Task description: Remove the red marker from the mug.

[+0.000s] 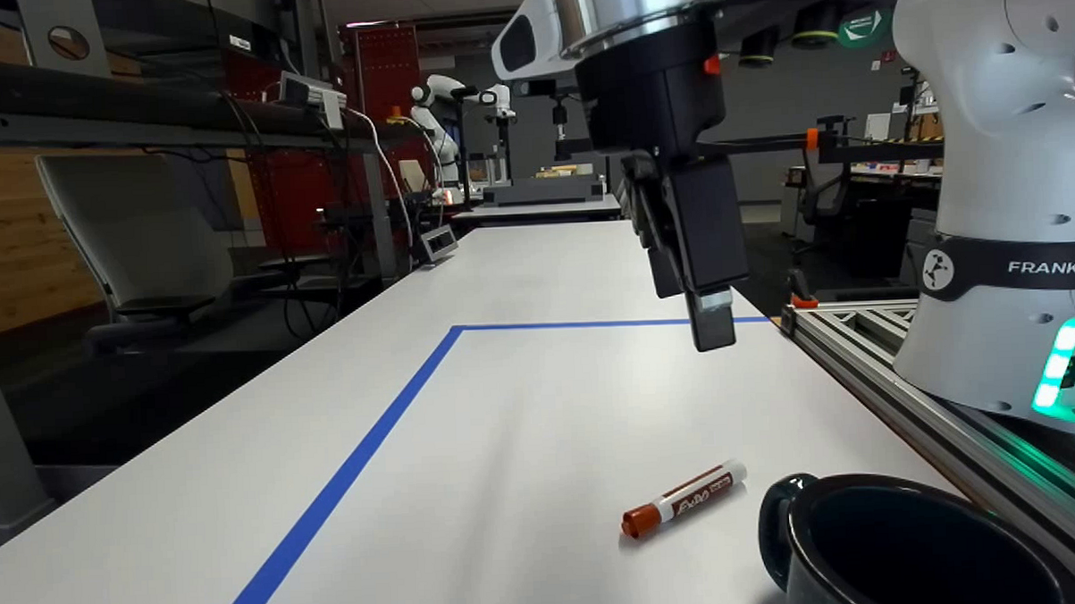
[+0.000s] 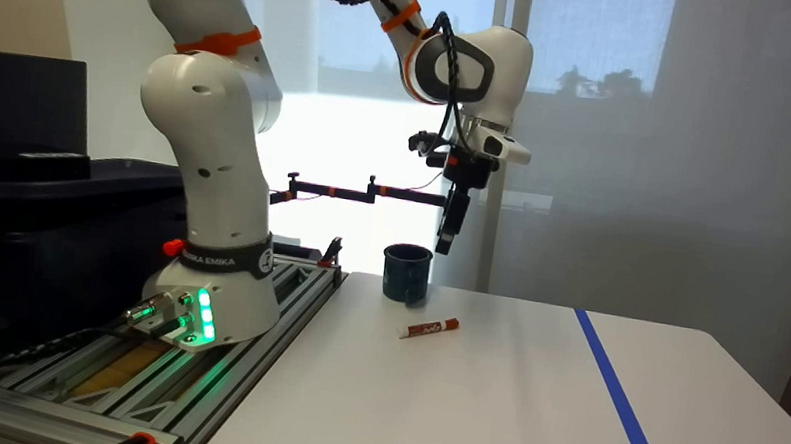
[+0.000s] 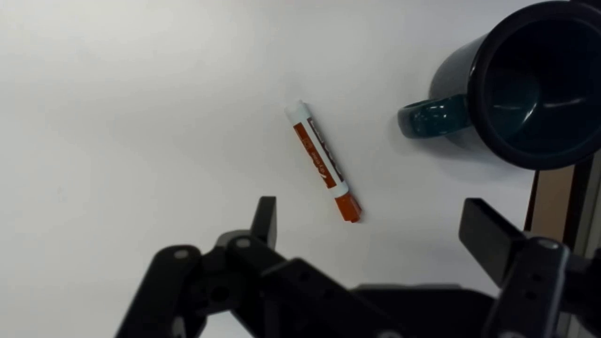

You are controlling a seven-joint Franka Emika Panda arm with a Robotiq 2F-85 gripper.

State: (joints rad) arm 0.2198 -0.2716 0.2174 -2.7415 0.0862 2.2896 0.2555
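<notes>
Marker [image 3: 324,160] found lying flat on the white desk [image 1: 550,409], outside the mug [image 2: 402,281] and near it, on the side of the handle [image 3: 434,117]; marker and mug are apart. The marker's red-brown cap [image 1: 642,520] is on, and its label [image 1: 703,493] reads "EXPO" in an exterior view. In both exterior views the whitish end is turned toward the arm's base [image 1: 995,357] and the cap away from it. The mug is dark, glossy and upright. The arm [image 2: 223,182] carries the jaws above the desk, directed downward at a slight slant. In the wrist view the jaws are seen to be wide apart, with bare desk and the cap showing between them; they touch neither marker nor mug. A blue line [image 1: 352,469] crosses the desk, turning a corner in an exterior view; marker and mug lie on the arm's side of it. The base, its green light strip [image 1: 1058,362] lit, sits on a metal frame [image 2: 239,378] alongside the desk. A chair [image 1: 137,235] stands off the desk.
</notes>
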